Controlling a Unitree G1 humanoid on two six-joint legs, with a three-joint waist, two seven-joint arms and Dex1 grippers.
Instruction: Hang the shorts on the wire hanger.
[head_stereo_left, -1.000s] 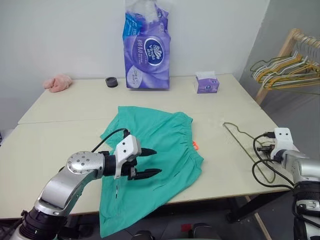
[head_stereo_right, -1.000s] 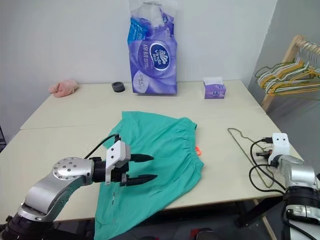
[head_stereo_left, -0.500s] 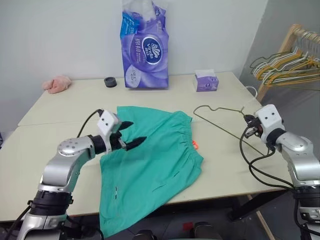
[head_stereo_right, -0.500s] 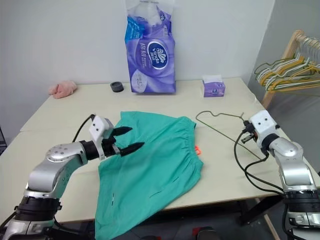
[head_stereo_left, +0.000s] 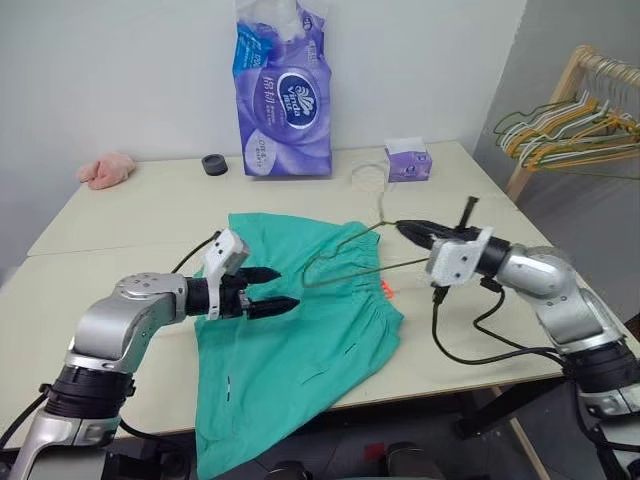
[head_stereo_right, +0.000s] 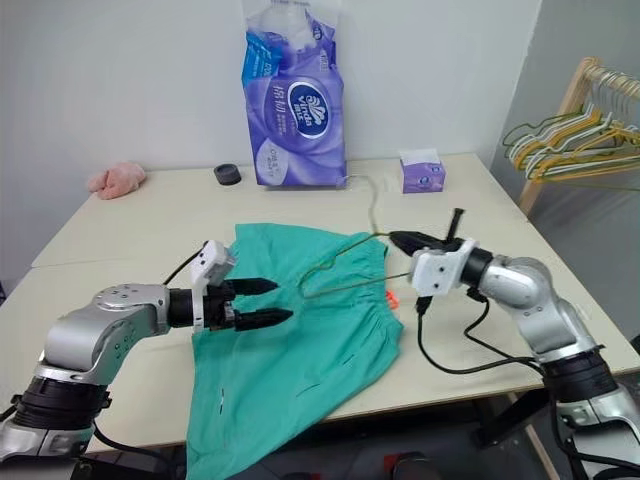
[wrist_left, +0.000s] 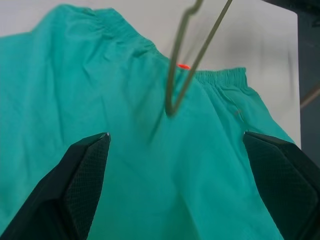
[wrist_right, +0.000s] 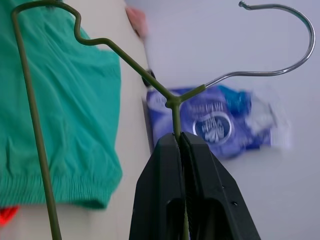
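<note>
The shorts (head_stereo_left: 300, 330) are spread flat on the table, teal-green, with the gathered waistband toward the right and one leg hanging over the near edge. A small orange tag (head_stereo_left: 386, 289) shows at the waistband. The hanger (head_stereo_left: 345, 262), thin olive-grey wire, is held above the shorts, its hook pointing away.

right hand (wrist_right: 179, 142) clamped on wire hanger (wrist_right: 170, 97), shorts (wrist_right: 65, 115) beyond

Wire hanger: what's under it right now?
The wire hanger, clamped in the right gripper, hangs above the shorts, near their gathered waistband. The shorts lie on the table; what they cover is hidden. The open left gripper hovers beside it.
</note>
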